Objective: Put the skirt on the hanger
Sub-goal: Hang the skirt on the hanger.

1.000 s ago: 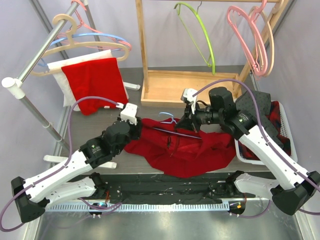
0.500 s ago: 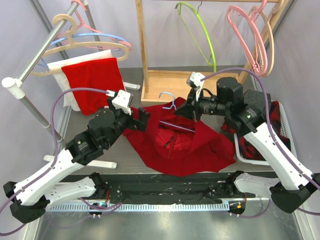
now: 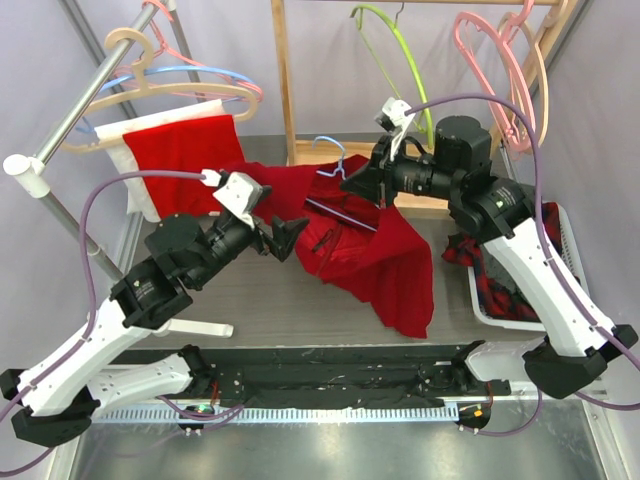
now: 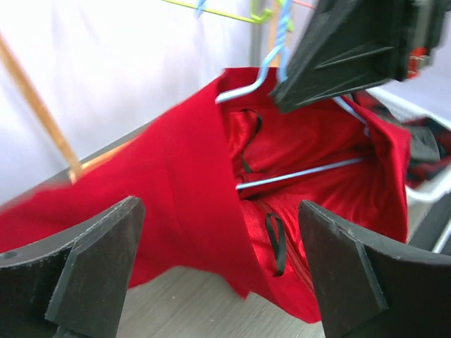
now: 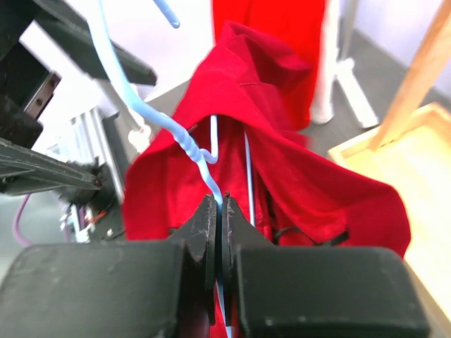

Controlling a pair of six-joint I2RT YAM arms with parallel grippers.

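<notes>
My right gripper (image 3: 372, 188) is pressed together on the shoulder wire just below the twisted neck of the thin light-blue wire hanger (image 3: 340, 213) and holds it in the air above the grey table (image 3: 290, 310), with the hook pointing up and away from me. The shiny red fabric skirt (image 3: 375, 255) is draped over this hanger. It covers the top of the frame, and its longest part hangs down toward the near right; I cannot tell if the lowest corner touches the table. My left gripper (image 3: 282, 232) has its jaws wide apart and holds nothing. It stands just beside the left side of the skirt and faces the cloth. In the left wrist view the lower bar of the hanger runs almost level across the open inside of the skirt, from my left side toward my right arm. So the free edge of the cloth lies ahead and a little to the right of my left gripper, which is the nearer one. I judge this arm must do any pulling or straightening along the bar.
</notes>
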